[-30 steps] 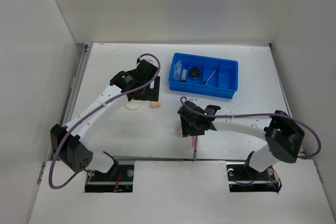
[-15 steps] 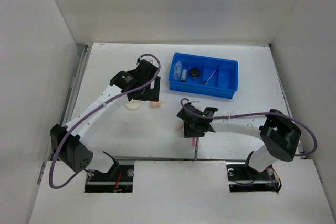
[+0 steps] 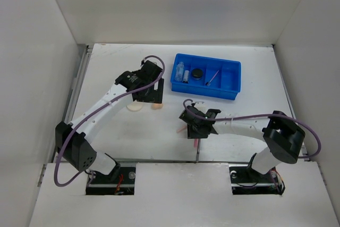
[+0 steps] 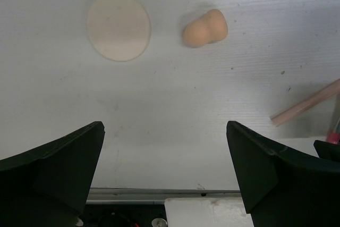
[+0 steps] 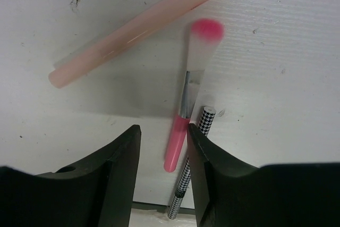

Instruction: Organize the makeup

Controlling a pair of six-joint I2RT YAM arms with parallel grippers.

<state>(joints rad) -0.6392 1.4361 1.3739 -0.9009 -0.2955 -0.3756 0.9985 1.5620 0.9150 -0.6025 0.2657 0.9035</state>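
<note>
In the right wrist view a pink-handled brush (image 5: 183,115) lies beside a thin black-and-white checked pencil (image 5: 191,168) and a peach stick (image 5: 143,25). My right gripper (image 5: 163,134) is narrowly open and low over the table. The brush's handle end sits between its jaws, close to the right finger. My left gripper (image 4: 164,131) is wide open and empty above the cream round puff (image 4: 118,26) and the peach egg sponge (image 4: 205,28). From above, the left gripper (image 3: 147,97) hovers by the puff (image 3: 135,107). The right gripper (image 3: 195,130) is over the pencils (image 3: 197,144).
The blue divided tray (image 3: 231,91) stands at the back right. It holds a dark-capped vial (image 3: 179,70), a clear tube (image 3: 186,75), a round black jar (image 3: 197,73) and a small thin item (image 3: 211,80). The table's near edge rail (image 4: 127,194) runs just below the pencils.
My right gripper has shifted slightly right and settled lower over the pink brush. My left arm has moved a little to the right and back, still open.
</note>
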